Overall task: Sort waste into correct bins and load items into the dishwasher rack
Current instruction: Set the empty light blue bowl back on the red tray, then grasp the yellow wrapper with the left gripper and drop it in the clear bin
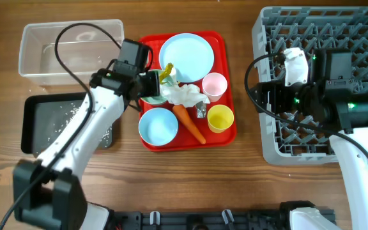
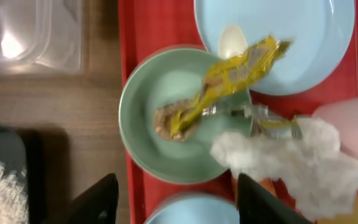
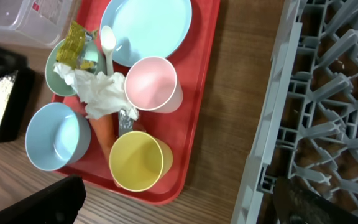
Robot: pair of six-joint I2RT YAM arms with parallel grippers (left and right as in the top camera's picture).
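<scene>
2 robot arms work a wooden table set with a red serving tray [image 1: 187, 142]. The left gripper [image 2: 176, 204] hangs over a teal bowl [image 2: 160, 74] at the tray's left edge, its 2 fingers [image 2: 98, 202] spread apart and holding nothing. In that bowl lies a brown food scrap [image 2: 165, 123]. A yellow wrapper [image 2: 238, 70] stretches from the scrap over the bowl's rim onto the pale blue plate [image 2: 291, 43], where it crosses the head of a white spoon [image 2: 231, 38].

Crumpled white tissue [image 2: 297, 163] overlaps the teal bowl's rim, touches a silvery foil wrapper [image 2: 263, 119] and covers the top end of the orange carrot [image 1: 190, 124]. The carrot runs down the tray between a pale blue bowl [image 1: 158, 126] and the yellow cup [image 1: 220, 118]. The pink cup [image 1: 214, 85] stands just above the yellow cup, beside the plate.

Left of the red tray, the clear plastic tub [image 1: 43, 45] sits above the black tray [image 1: 34, 124], which holds scattered white rice grains [image 1: 75, 114]. The left arm crosses over part of the black tray.

On the right side of the table stands the grey dishwasher rack [image 1: 280, 144]. The right gripper [image 3: 179, 193] hovers near the rack's left edge, between the rack and the red tray. Its 2 fingers are wide apart with nothing between them, and its wrist camera looks down on the tray's cups, bowls and plate.
</scene>
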